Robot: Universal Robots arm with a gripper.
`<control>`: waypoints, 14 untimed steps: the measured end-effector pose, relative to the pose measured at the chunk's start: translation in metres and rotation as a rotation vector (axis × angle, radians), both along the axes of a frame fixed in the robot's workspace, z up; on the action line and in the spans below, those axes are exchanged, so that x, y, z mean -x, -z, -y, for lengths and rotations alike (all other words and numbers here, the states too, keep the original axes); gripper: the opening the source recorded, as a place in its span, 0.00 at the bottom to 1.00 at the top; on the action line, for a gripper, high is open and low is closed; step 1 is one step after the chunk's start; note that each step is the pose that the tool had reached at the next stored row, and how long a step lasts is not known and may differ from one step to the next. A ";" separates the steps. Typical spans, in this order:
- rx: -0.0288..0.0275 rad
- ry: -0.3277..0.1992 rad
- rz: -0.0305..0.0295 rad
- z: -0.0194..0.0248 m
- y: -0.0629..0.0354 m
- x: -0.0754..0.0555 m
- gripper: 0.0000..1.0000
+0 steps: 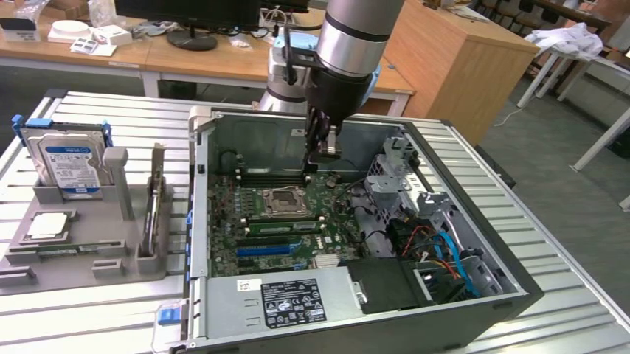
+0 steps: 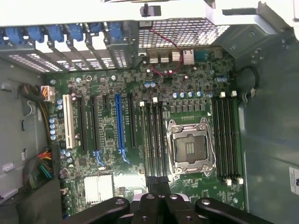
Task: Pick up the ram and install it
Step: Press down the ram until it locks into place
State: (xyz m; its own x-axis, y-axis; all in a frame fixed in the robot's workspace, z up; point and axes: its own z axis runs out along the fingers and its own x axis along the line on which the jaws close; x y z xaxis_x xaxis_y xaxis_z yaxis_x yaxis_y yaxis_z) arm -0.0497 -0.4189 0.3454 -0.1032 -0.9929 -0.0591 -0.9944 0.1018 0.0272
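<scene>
- Inside the open computer case [image 1: 512, 291], which lies on its side on the slatted metal counter [image 1: 580, 324], the claw [image 1: 317, 164] hangs over the motherboard [image 1: 340, 236], pointing down beside the far side of the CPU socket [image 1: 282, 200].
- Claw state: the fingers are pressed together. The wrist view shows the claw [image 2: 159, 184] as two dark fingertips meeting over the motherboard [image 2: 112, 140]. Nothing is pinched between them.
- The ram [image 1: 282, 226] appears as a slim green stick lying along the memory slots on the near side of the CPU socket, between the socket and the blue expansion slot [image 1: 264, 250]. It is apart from the claw. How fully it is seated cannot be told.
- Wrist view: the CPU socket [image 2: 190, 148] is open and flanked on both sides by banks of dark memory slots [image 2: 226, 140].
- Towards the exterior view's left, a grey parts tray [image 1: 108, 258] sits on the counter. It carries an upright hard drive [image 1: 67, 164] with a blue-white label, a dark expansion card [image 1: 153, 210] on edge, and a flat silver chip [image 1: 49, 225].
- The power supply [image 1: 285, 299] occupies the near corner of the case.
</scene>
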 end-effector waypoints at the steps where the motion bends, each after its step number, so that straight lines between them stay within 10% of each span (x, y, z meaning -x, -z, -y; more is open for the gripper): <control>1: -0.0001 0.009 0.0000 0.0000 0.0000 0.000 0.11; 14: -0.0001 0.077 0.0000 0.0000 0.0000 0.000 0.11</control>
